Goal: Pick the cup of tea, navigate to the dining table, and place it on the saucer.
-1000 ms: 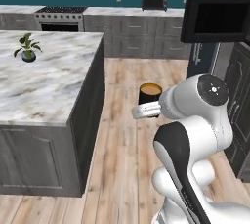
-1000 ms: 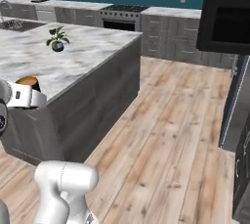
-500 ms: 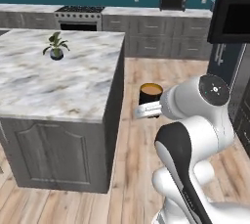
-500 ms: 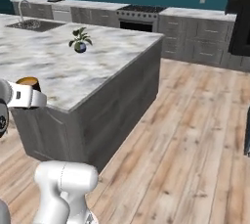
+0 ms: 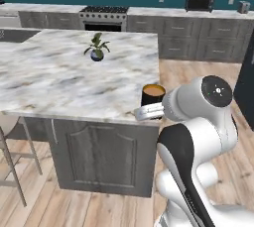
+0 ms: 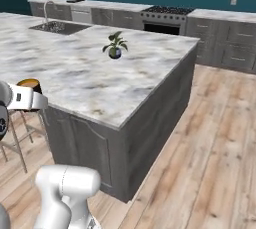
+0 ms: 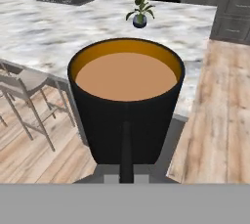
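Beside the marble counter (image 5: pixel 59 80), the cup of tea (image 5: pixel 153 94) rides in the gripper (image 5: pixel 149 113).

Its jaws are clenched on the cup's handle, which runs down the near side of the black wall in the hand view; the cup (image 7: pixel 126 103) stands upright, orange-brown liquid near its rim. It hangs in the air just off the counter's near corner, above the wooden floor (image 6: pixel 210 138). A small potted plant (image 6: pixel 115 45) stands on the counter, well apart from the cup.
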